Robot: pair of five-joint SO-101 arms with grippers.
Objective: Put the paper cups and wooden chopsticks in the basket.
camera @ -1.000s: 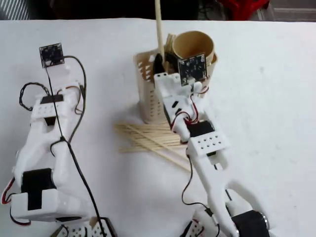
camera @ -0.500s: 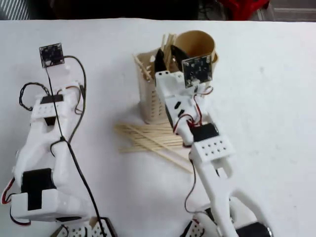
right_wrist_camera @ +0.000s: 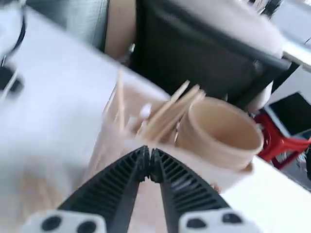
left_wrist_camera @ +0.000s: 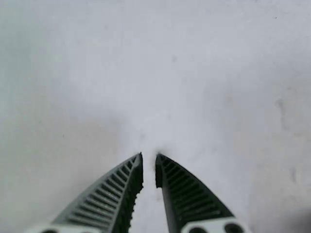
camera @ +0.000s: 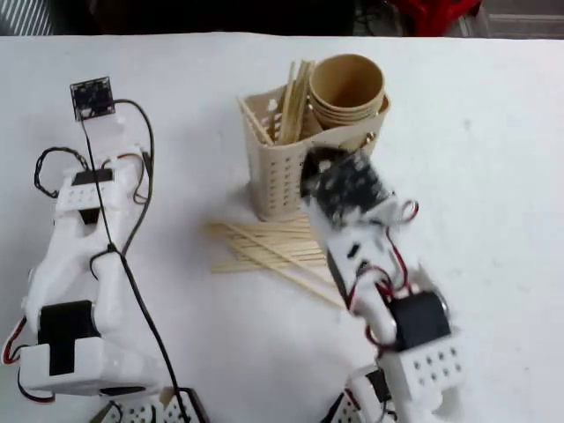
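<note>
A cream slotted basket [camera: 286, 176] stands at the middle back of the table. Inside it are stacked paper cups [camera: 346, 86] and a bundle of wooden chopsticks [camera: 293, 104] leaning upright. Several loose chopsticks [camera: 264, 251] lie on the table just in front of the basket. My right arm [camera: 352, 207] is raised over those loose chopsticks, close in front of the basket. In the right wrist view my right gripper [right_wrist_camera: 148, 156] is shut and empty, facing the basket [right_wrist_camera: 109, 145], the chopsticks [right_wrist_camera: 170, 114] and the top cup [right_wrist_camera: 221, 131]. My left gripper [left_wrist_camera: 148, 158] is shut over bare table.
My left arm [camera: 84, 220] rests folded at the left side with its cable looped beside it. The white table [camera: 476, 176] has open room to the right of the basket. Dark chairs and a red object [right_wrist_camera: 277, 138] stand beyond the far edge.
The right gripper held a chopstick upright over the basket, let it go among the others there, then pulled back toward the front. The left arm has not moved.
</note>
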